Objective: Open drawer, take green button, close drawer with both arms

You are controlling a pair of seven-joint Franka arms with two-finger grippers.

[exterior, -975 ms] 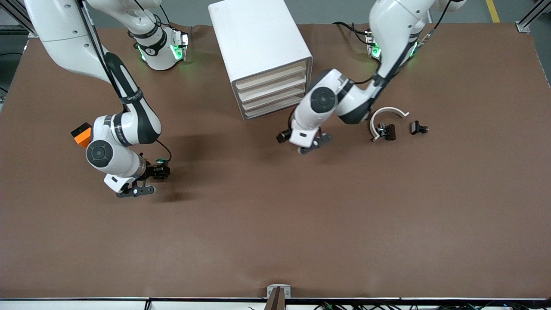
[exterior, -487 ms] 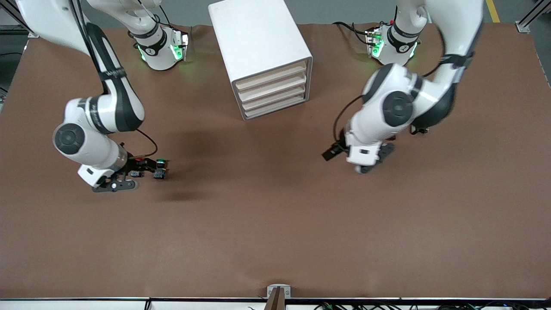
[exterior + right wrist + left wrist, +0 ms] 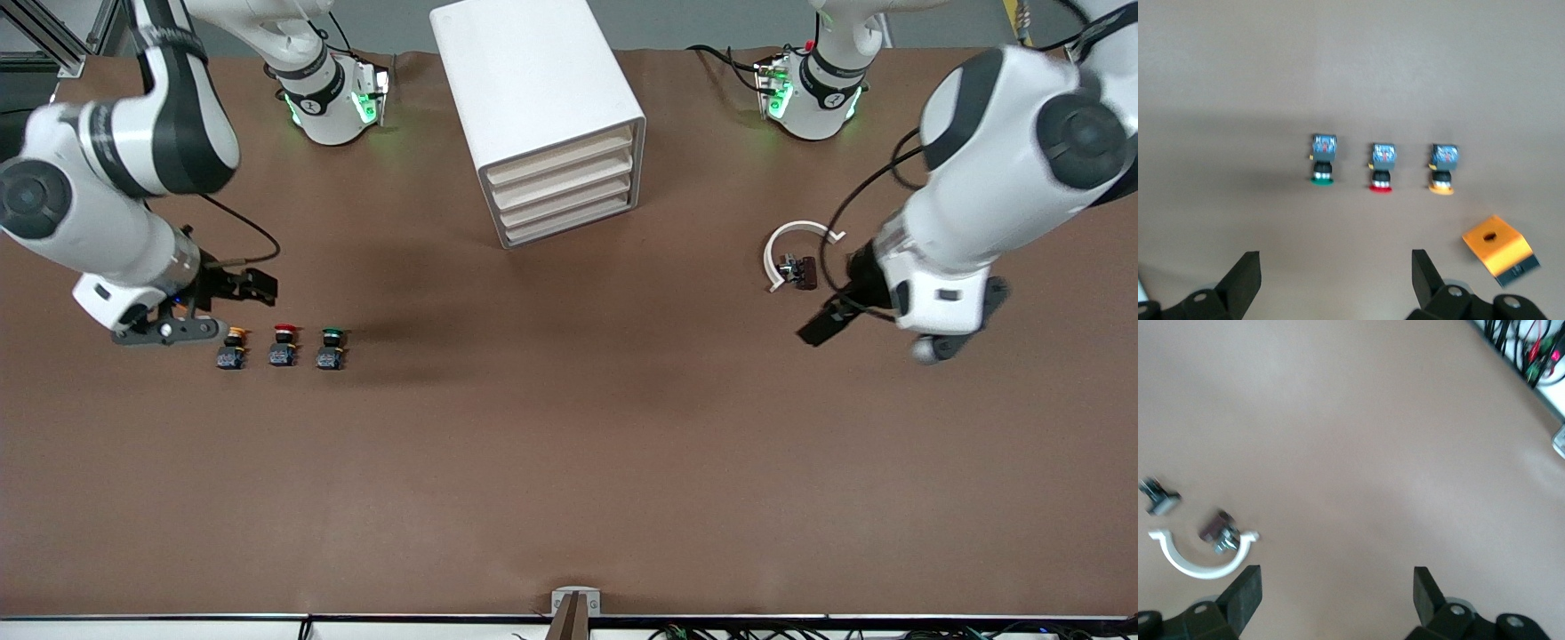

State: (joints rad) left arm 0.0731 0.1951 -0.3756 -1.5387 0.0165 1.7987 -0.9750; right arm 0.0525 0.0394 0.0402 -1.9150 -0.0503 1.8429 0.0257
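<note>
The green button (image 3: 331,346) stands on the table at the end of a row, beside a red-capped button (image 3: 284,344) and a yellow-capped one (image 3: 232,347). It also shows in the right wrist view (image 3: 1323,162). My right gripper (image 3: 256,284) is open and empty, up in the air over the table beside the yellow-capped button; in its wrist view (image 3: 1336,280) the jaws stand wide apart. My left gripper (image 3: 821,326) is open and empty, over bare table near a white arc piece (image 3: 794,235); its wrist view (image 3: 1338,600) shows nothing between the jaws. The white drawer cabinet (image 3: 533,98) has all drawers shut.
A small dark part (image 3: 799,270) lies inside the white arc, which also shows in the left wrist view (image 3: 1199,561). A black clip (image 3: 1159,497) lies beside it. An orange block (image 3: 1500,248) lies near the yellow-capped button.
My right gripper let go of the green button and rose away toward the right arm's end. My left arm swung from the cabinet's front to its own end of the table.
</note>
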